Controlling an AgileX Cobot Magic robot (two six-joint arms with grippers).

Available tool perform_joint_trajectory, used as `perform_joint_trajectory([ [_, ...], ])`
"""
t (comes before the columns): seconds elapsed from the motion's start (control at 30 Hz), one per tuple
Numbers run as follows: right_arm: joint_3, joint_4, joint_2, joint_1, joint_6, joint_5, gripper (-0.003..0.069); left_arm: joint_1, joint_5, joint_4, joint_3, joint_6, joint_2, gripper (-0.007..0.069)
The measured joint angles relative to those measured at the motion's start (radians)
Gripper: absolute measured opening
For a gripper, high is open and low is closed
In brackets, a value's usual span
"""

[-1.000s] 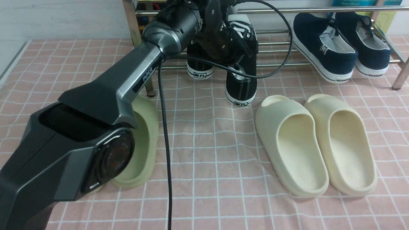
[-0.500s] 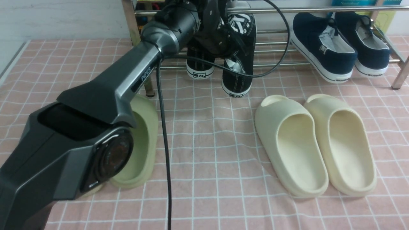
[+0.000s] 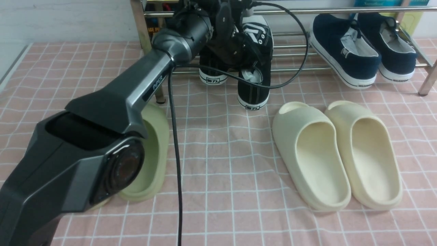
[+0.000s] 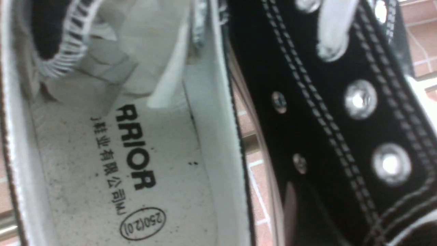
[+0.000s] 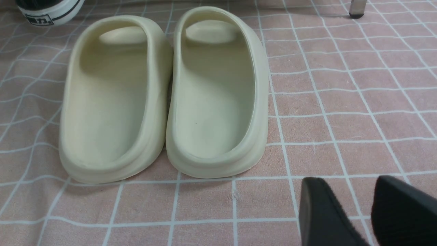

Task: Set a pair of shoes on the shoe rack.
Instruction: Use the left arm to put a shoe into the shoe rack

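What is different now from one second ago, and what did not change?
The left gripper pushed the nearer black sneaker a little further toward the shoe rack, then its heel slid slightly back. The gripper is now opening. The other black sneaker, the navy shoes, the cream slides and the green slide stayed in place.

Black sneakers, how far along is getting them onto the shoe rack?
Done: one black sneaker sits on the shoe rack's lower bars, heel outward. In hand: the second sneaker leans toe-up on the rack, heel down by the cloth, with the left gripper at its opening; its jaws are opening. Remaining: seat that sneaker beside its mate. The right gripper hangs open near the cream slides.
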Motion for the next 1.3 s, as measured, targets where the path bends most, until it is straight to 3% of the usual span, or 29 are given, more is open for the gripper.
perform_joint_trajectory([
  [0.1,0.0,0.0,0.0,0.0,0.0,0.0,0.0238,0.0,0.017,-0.006,0.0,0.005,-0.025,0.0351],
  [0.33,0.0,0.0,0.0,0.0,0.0,0.0,0.0238,0.0,0.128,-0.011,-0.008,0.03,-0.158,0.035],
  [0.47,0.0,0.0,0.0,0.0,0.0,0.0,0.0238,-0.009,0.289,-0.013,-0.013,0.052,-0.203,0.0298],
  [0.53,0.0,0.0,0.0,0.0,0.0,0.0,0.0238,-0.034,0.369,-0.01,-0.005,0.105,-0.203,0.0207],
  [0.63,0.0,0.0,0.0,0.0,0.0,0.0,0.0238,-0.07,0.373,-0.002,0.031,0.144,-0.196,0.0122],
  [0.67,0.0,0.0,0.0,0.0,0.0,0.0,0.0238,-0.104,0.373,0.005,0.068,0.164,-0.19,0.0057],
  [0.77,0.0,0.0,0.0,0.0,0.0,0.0,0.0238,-0.16,0.373,0.012,0.144,0.186,-0.184,0.0006],
  [1.07,0.0,0.0,0.0,0.0,0.0,0.0,0.0238,-0.184,0.373,0.13,0.242,0.202,-0.15,0.0002],
  [1.13,0.0,0.0,0.0,0.0,0.0,0.0,0.0238,-0.165,0.362,0.211,0.242,0.159,-0.128,0.0002],
  [1.3,0.0,0.0,0.0,0.0,0.0,0.0,0.0238,-0.135,0.248,0.277,0.245,0.078,-0.114,0.0002],
])
